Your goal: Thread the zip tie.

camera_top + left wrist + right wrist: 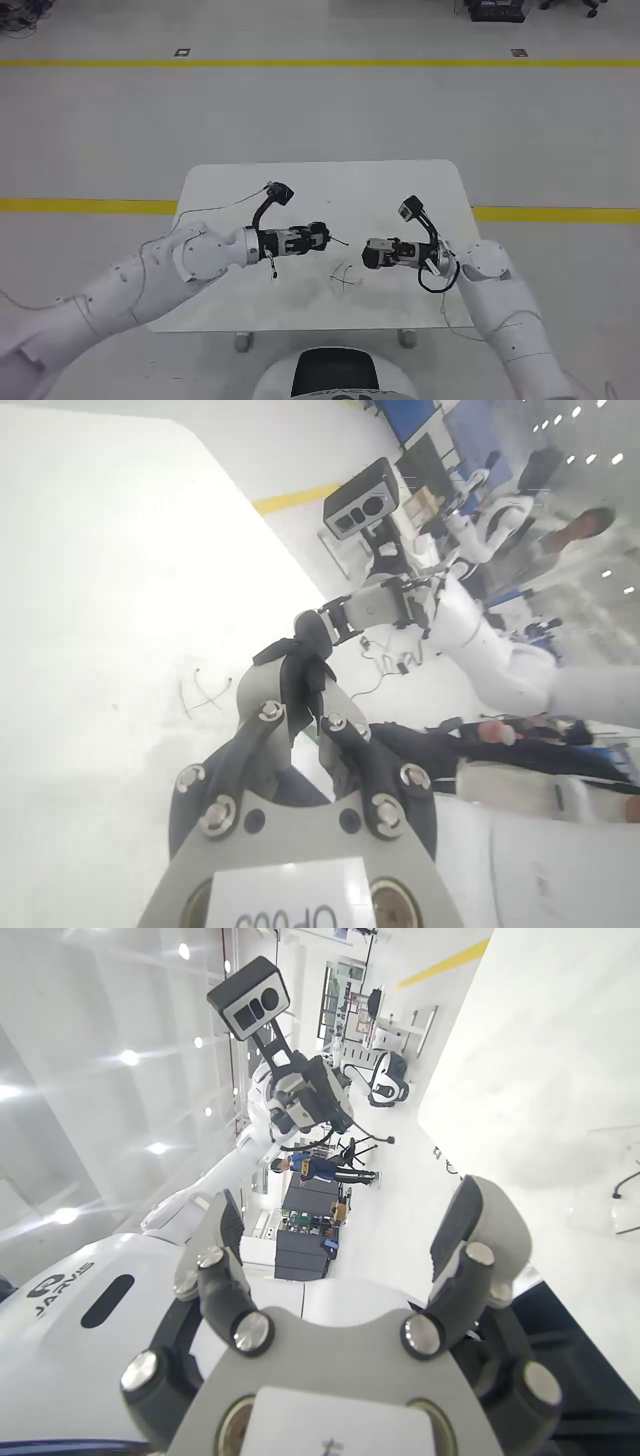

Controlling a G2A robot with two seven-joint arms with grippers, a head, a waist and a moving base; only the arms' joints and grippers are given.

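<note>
A pale grey floor (320, 120) spreads all round, crossed by two yellow lines (300, 63), one far off and one running behind the worktop. The white worktop (300, 185) has rounded corners and stands on small feet. Both arms hang above its near half with their claws facing each other, near but apart. The left claw (322, 237) is clenched on a thin black zip tie (338, 240), whose free end sticks out toward the right claw (368, 253). The right claw is released and empty, its two dark pads spread wide in its own wrist view. Between the claws and nearer the front edge, a few loose zip ties (343, 277) lie crossed on the worktop.
</note>
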